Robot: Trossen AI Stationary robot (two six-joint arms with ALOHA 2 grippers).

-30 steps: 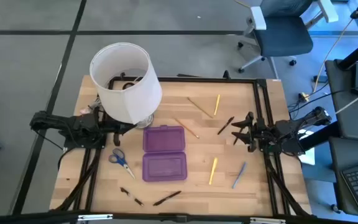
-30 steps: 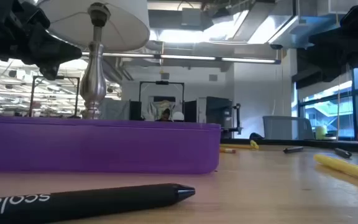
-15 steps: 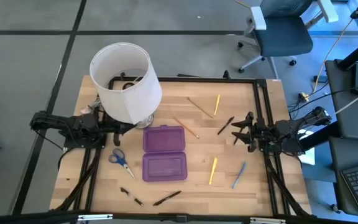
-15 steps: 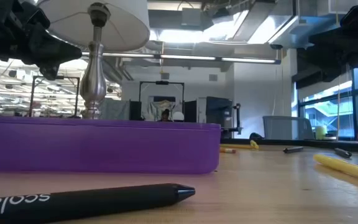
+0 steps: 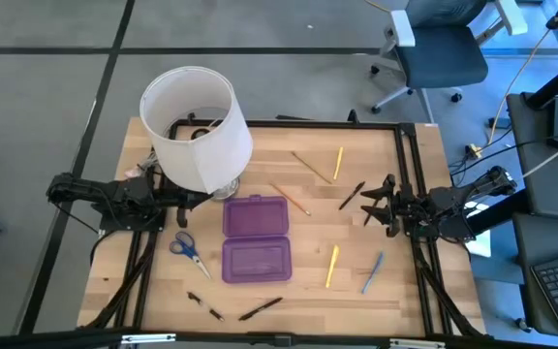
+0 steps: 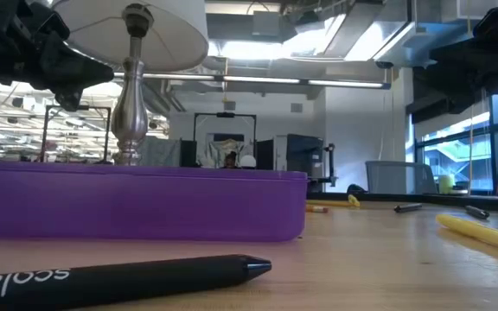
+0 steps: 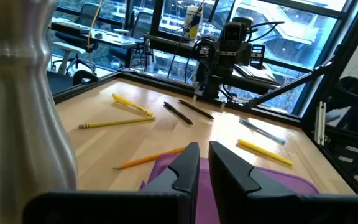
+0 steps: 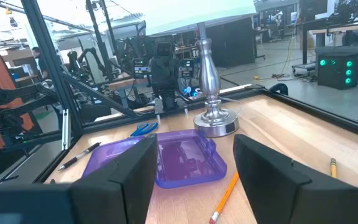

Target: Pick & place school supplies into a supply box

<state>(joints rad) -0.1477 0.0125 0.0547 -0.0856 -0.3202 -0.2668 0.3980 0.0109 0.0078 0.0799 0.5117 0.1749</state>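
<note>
Nothing had changed since the earlier frame. Supply box (image 5: 256, 238) lay open at frame centre, between nearly closed left hand (image 5: 204, 199) and open, empty right hand (image 5: 368, 205).

Purple supply box (image 8: 166, 158) (open) beside lamp (image 8: 213, 87)

Even, bright overhead light; window glare in low view; foreground pen (image 6: 119, 281) blurred.

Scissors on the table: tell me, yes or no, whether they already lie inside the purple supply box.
No. In the high view the scissors lie on the bare wood beside the open supply box, on the left arm's side.
</note>
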